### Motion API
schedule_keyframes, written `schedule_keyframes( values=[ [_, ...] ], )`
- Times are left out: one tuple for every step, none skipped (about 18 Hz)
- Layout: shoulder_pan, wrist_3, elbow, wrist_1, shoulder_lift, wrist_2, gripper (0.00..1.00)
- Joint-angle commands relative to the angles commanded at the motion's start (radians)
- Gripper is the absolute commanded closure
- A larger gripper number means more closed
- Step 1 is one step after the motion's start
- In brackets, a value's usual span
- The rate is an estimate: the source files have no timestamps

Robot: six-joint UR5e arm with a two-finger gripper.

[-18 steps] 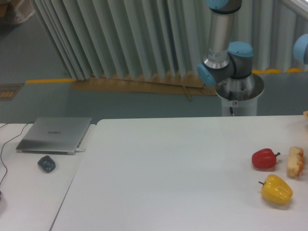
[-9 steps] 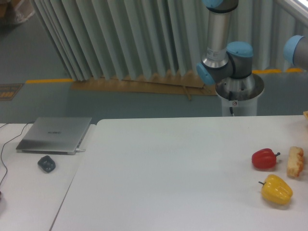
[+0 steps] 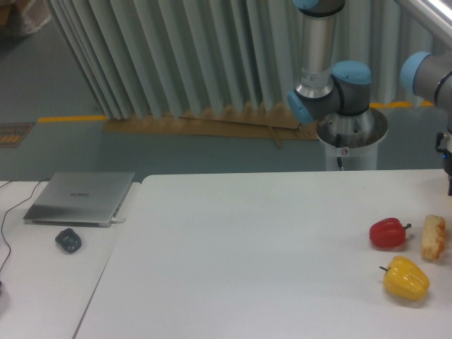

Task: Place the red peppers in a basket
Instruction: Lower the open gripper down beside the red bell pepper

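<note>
We see the red pepper (image 3: 388,233) near the counter's (image 3: 247,247) right edge; the gripper (image 3: 448,159) is cropped, jaws' state unclear.

A red pepper (image 3: 387,233) lies on the white table (image 3: 247,254) between a bread chunk (image 3: 433,237) and open tabletop.

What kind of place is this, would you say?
Probably a robotics lab or workshop, not a kitchen: the robot arm is mounted on a pedestal behind a plain white table, a closed laptop sits on a side desk, and yellow floor tape marks the concrete floor.
</note>
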Motion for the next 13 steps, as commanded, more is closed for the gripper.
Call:
schedule_keyframes(
  values=[
    [-0.011, -0.009, 0.000, 0.000, 0.000, 0.000, 0.00],
    [-0.017, -0.011, 0.000, 0.002, -0.002, 0.000, 0.00],
    [-0.018, -0.019, -0.003, 0.002, -0.005, -0.002, 0.00],
    [-0.021, -0.029, -0.005, 0.003, -0.008, -0.002, 0.00],
    [-0.032, -0.041, -0.009, 0.005, -0.009, -0.002, 0.00],
    [-0.043, -0.054, -0.008, 0.006, -0.009, -0.002, 0.00],
    [-0.052, -0.061, -0.008, 0.008, -0.011, -0.002, 0.00],
    [-0.064, -0.065, -0.008, 0.008, -0.012, -0.002, 0.00],
    [-0.074, -0.078, -0.008, 0.008, -0.011, -0.002, 0.00],
    [-0.078, -0.088, -0.008, 0.008, -0.012, -0.002, 0.00],
    [-0.078, -0.092, -0.008, 0.008, -0.012, -0.003, 0.00],
    [-0.078, -0.083, -0.009, 0.009, -0.014, -0.003, 0.00],
    [-0.077, -0.077, -0.008, 0.011, -0.015, -0.002, 0.00]
  ],
)
